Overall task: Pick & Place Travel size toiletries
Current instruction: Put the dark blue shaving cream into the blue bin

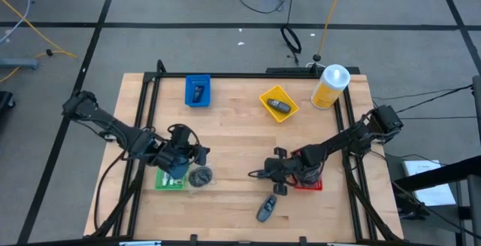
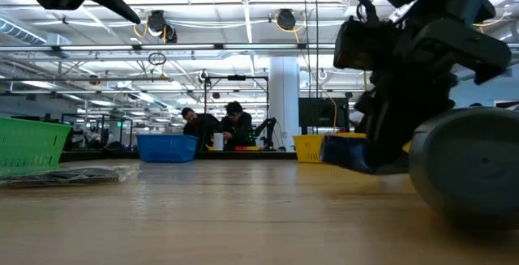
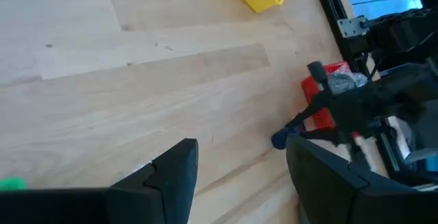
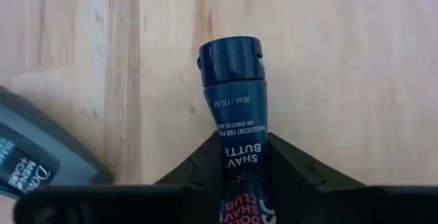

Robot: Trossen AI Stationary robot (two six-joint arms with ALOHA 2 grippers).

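Observation:
My right gripper (image 1: 272,171) is shut on a dark-blue mini tube (image 4: 233,94) with a white label, just left of the red tray (image 1: 310,181). A dark-grey oblong piece (image 1: 265,208) lies flat on the table near the front edge and shows at the right of the low view (image 2: 470,168). My left gripper (image 3: 239,183) is open above the table beside the green tray (image 1: 167,181). A grey round wrapped pad (image 1: 201,176) lies on the table next to it. The blue tray (image 1: 198,90) and the yellow tray (image 1: 278,103) each hold a dark item. My right gripper pinches the dark-blue tube by its labelled body (image 4: 241,152) between the two fingers. The fingers slant down toward the table's left and lie along the tube. Its dark cap end (image 4: 230,61) sticks out ahead of the fingertips. Whether it is clear of the table, I cannot tell.
A large yellow bottle with a white cap (image 1: 331,86) stands at the far right corner. A black frame (image 1: 146,103) runs along the table's left and right sides. Bare wood lies in the middle of the table (image 1: 240,141). People sit in the room beyond the far edge (image 2: 215,127).

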